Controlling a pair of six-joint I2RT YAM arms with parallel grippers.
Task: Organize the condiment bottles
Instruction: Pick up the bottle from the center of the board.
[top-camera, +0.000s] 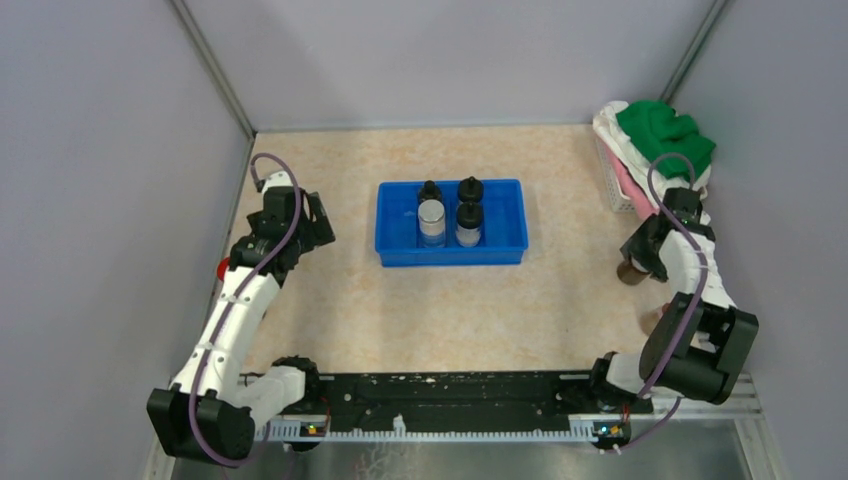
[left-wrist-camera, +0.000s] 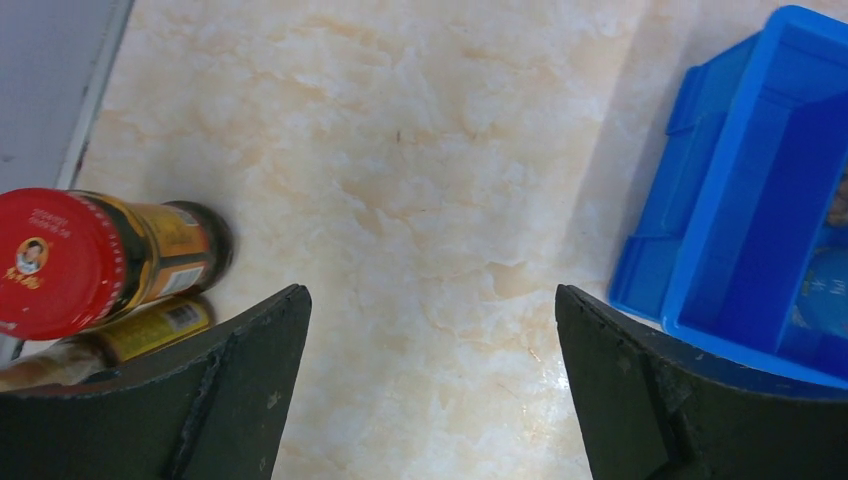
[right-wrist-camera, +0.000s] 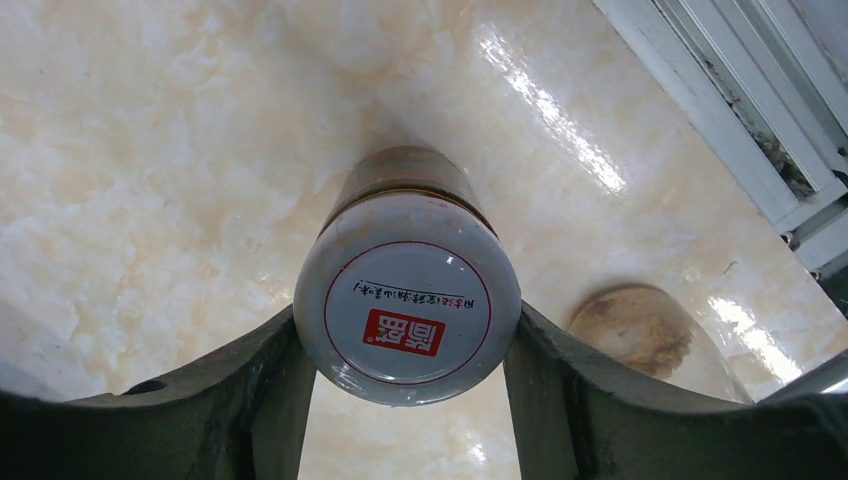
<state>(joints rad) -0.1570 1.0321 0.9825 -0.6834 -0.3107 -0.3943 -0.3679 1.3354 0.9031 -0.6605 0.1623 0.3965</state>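
A blue tray (top-camera: 395, 225) in the middle of the table holds several bottles, among them a silver-capped jar (top-camera: 432, 218) and black-capped ones (top-camera: 469, 190). My left gripper (top-camera: 312, 228) is open and empty over bare table (left-wrist-camera: 430, 330), left of the tray (left-wrist-camera: 740, 220). A red-capped bottle (left-wrist-camera: 60, 262) stands to its left (top-camera: 222, 268), with another bottle (left-wrist-camera: 120, 338) beside it. My right gripper (top-camera: 640, 255) is shut on a silver-lidded jar (right-wrist-camera: 407, 310), its fingers (right-wrist-camera: 255, 390) pressed on both sides of the lid. A second brown jar (right-wrist-camera: 630, 330) stands just in front of it.
A white basket (top-camera: 612, 185) with green and pink cloths sits at the back right. Grey walls close in on the left, back and right. A white rail (right-wrist-camera: 720, 110) runs along the front edge of the table.
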